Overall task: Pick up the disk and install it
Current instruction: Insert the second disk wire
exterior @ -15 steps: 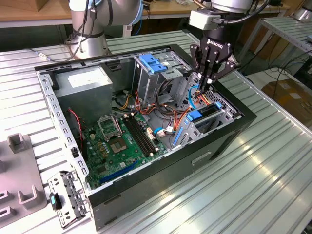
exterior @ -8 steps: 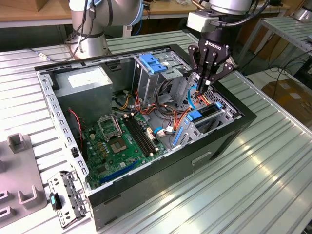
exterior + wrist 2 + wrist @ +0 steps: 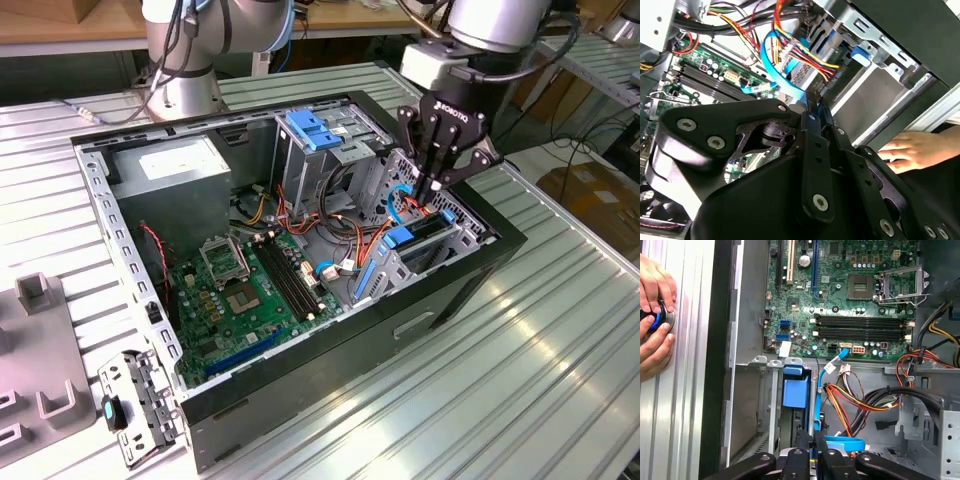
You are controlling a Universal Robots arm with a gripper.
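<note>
The disk (image 3: 408, 238) sits in the low drive cage at the open computer case's front corner, on the exterior view's right. Its blue carrier (image 3: 795, 390) faces up between the cage's metal walls, and a blue corner of that carrier (image 3: 862, 52) lies beside the cage rail. My gripper (image 3: 432, 188) hangs straight over that cage with its black fingers pressed together. Its tips are just above the carrier's far end, among a light-blue data cable (image 3: 845, 442) and coloured power wires. In both wrist views the fingers (image 3: 812, 150) hide whether the tips touch the carrier.
The case (image 3: 330, 355) lies open on a ribbed metal table. Inside it are a green motherboard (image 3: 245, 290), a grey power-supply box (image 3: 180, 175) and a tall bay with a light-blue bracket (image 3: 315, 130). A person's hand (image 3: 655, 315) rests on the table beside the case.
</note>
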